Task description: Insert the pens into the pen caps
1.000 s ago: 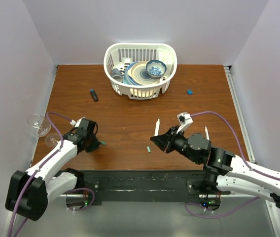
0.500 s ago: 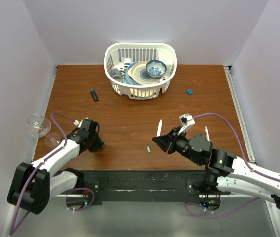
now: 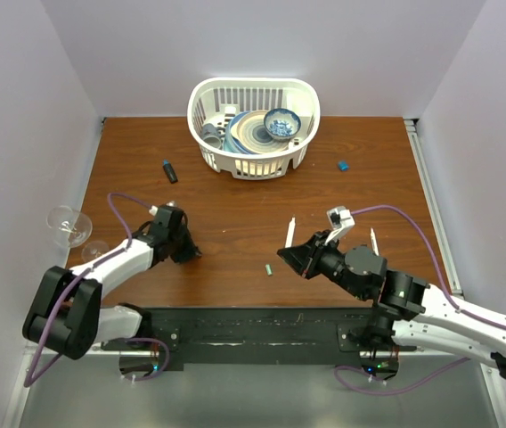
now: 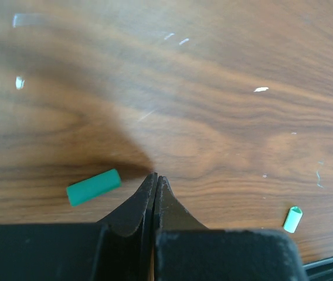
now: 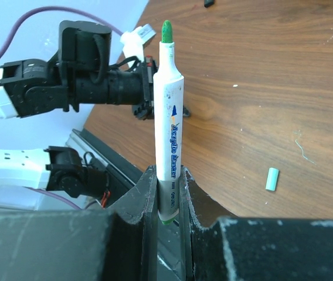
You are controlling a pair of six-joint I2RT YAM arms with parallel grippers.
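Top external shows basket holding plates, bowl; right pincer clamping pen.

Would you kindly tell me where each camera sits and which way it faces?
Top external: above and behind the robot, looking down at the table; both arms show.
Left wrist: facing down at the table; its shut left gripper shows.
Right wrist: facing across toward the left arm; right gripper grips a pen.
Shared: one pale green cap.
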